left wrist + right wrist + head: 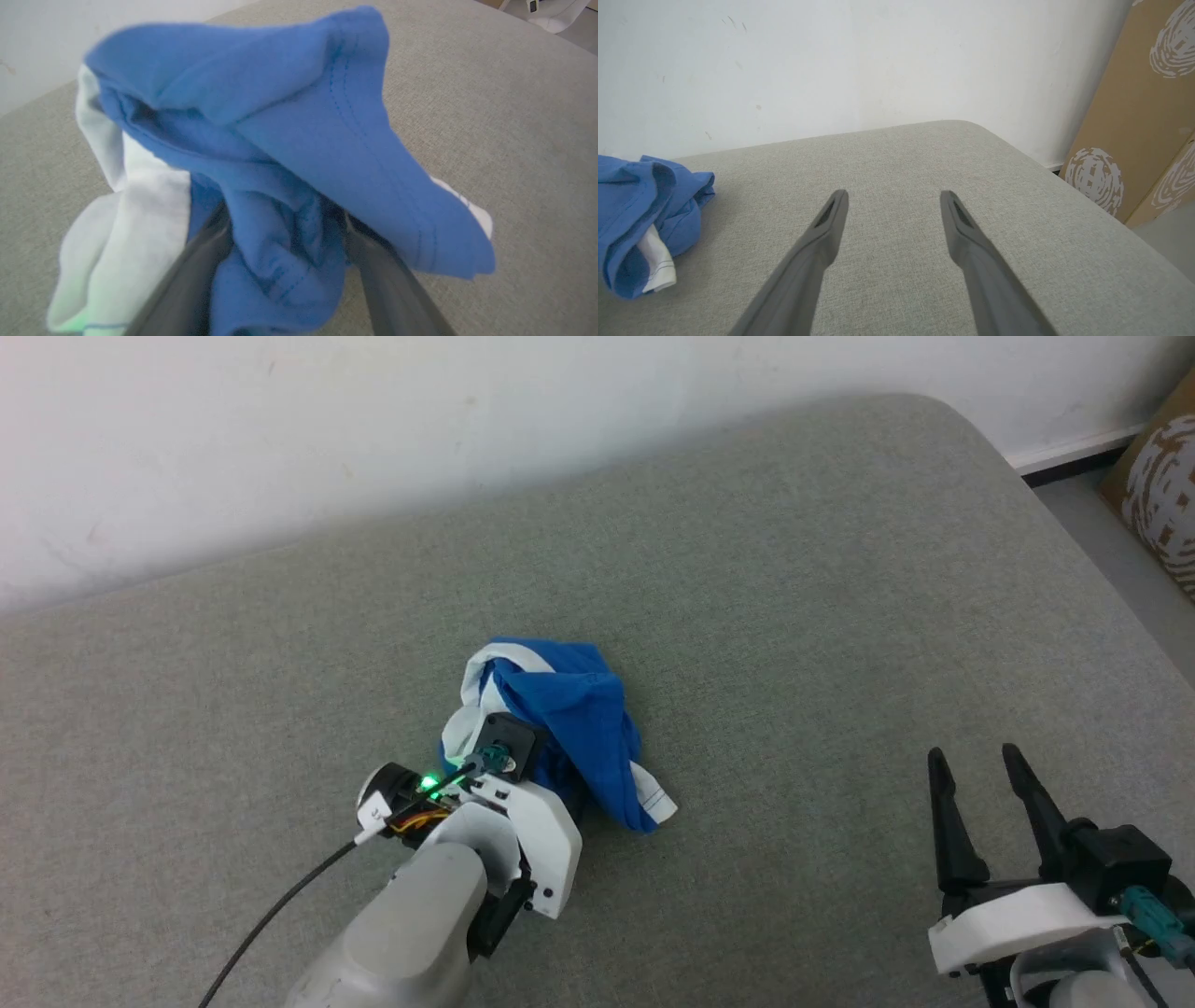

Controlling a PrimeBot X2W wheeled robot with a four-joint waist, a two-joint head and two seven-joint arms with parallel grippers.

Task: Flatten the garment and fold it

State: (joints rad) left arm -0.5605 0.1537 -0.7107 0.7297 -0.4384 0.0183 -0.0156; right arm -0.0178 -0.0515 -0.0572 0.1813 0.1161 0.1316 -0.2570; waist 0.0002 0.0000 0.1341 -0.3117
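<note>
Nothing was flattened or folded yet: the bright blue shorts with white side stripes (569, 709) lay crumpled on the grey woven cushion (794, 569), bunched between the left gripper's (285, 217) parted fingers, seemingly loose, while the right gripper (971, 756) hung spread and empty, well apart.

Grey fabric surface (840, 569) meets a scuffed white wall (373, 411); patterned brown cardboard (1125, 93) stands beside it.

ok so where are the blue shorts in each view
head view: shorts in the centre of the picture, bunched on the grey cushion
left wrist view: shorts close up across the middle
right wrist view: shorts at the left edge, lower half
shared landmark: the white wall behind the cushion
</note>
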